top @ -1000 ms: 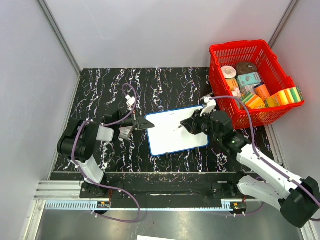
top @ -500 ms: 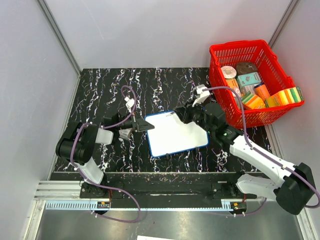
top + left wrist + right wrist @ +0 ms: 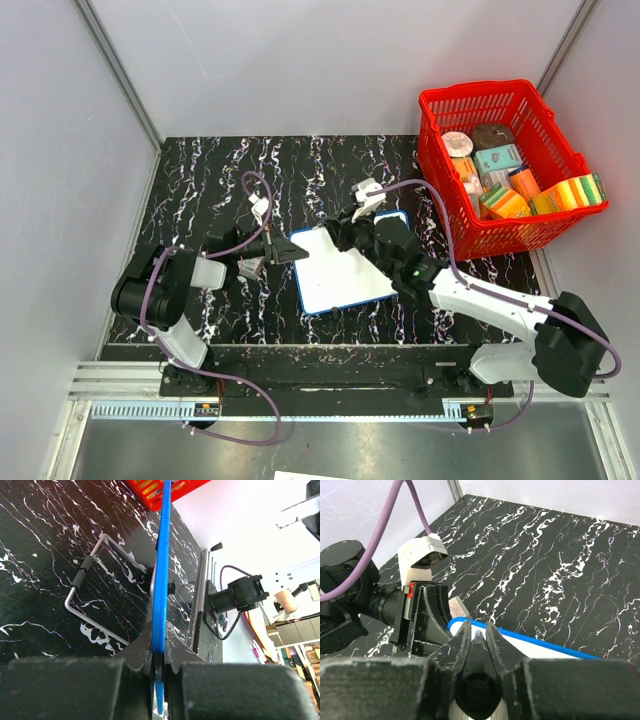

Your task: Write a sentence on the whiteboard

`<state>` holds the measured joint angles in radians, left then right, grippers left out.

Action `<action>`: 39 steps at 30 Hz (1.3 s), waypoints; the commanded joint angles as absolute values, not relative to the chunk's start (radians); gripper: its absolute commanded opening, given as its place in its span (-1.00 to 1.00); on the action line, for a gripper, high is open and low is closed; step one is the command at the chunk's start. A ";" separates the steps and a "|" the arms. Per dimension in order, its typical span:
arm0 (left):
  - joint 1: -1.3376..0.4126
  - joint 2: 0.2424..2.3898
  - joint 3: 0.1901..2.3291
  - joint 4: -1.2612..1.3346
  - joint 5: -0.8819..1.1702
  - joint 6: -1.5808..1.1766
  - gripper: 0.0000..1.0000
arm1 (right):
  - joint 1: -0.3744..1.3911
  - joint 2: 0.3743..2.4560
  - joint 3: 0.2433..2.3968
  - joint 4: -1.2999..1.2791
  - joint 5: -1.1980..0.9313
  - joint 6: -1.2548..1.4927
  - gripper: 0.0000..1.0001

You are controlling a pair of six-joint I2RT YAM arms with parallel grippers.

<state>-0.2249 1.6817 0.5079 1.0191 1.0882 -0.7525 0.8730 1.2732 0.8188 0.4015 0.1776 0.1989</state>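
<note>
The whiteboard [image 3: 345,275] is held up above the black marble table, white with a blue rim. No sentence shows on its bare part. My left gripper [image 3: 298,247] is shut on the board's left edge; in the left wrist view the blue rim [image 3: 161,570] runs edge-on between my jaws [image 3: 158,632]. My right gripper [image 3: 328,231] is shut on a dark marker [image 3: 478,650] and sits over the board's far left corner. In the right wrist view the marker tip points at the board [image 3: 535,651] just inside its rim, close to the left gripper [image 3: 427,615].
A red basket [image 3: 478,92] full of packets and sponges stands at the back right. A bent wire stand [image 3: 95,595] lies under the board. Grey walls close the table's back and sides.
My right arm has swung left across the board, from its right middle to its far left corner, with the marker in it. The left gripper and the board have not moved.
</note>
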 commanded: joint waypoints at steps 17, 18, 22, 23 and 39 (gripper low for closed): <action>-0.224 1.667 0.505 1.031 1.055 -0.676 -1.00 | 0.922 1.356 0.807 0.540 0.324 0.149 -1.00; -0.224 1.667 0.508 1.031 1.057 -0.676 -1.00 | 0.922 1.351 0.802 0.540 0.327 0.149 -1.00; -0.224 1.671 0.506 1.035 1.057 -0.678 -1.00 | 0.923 1.342 0.785 0.549 0.324 0.158 -1.00; -0.224 1.671 0.508 1.035 1.060 -0.678 -1.00 | 0.922 1.341 0.781 0.549 0.319 0.161 -1.00; -0.224 1.675 0.509 1.039 1.060 -0.680 -1.00 | 0.922 1.342 0.741 0.538 0.324 0.178 -1.00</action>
<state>-0.2249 1.6817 0.5079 1.0134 1.0874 -0.7528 0.9142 1.3560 0.7593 0.5285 0.2966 0.1776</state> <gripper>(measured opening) 0.082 0.200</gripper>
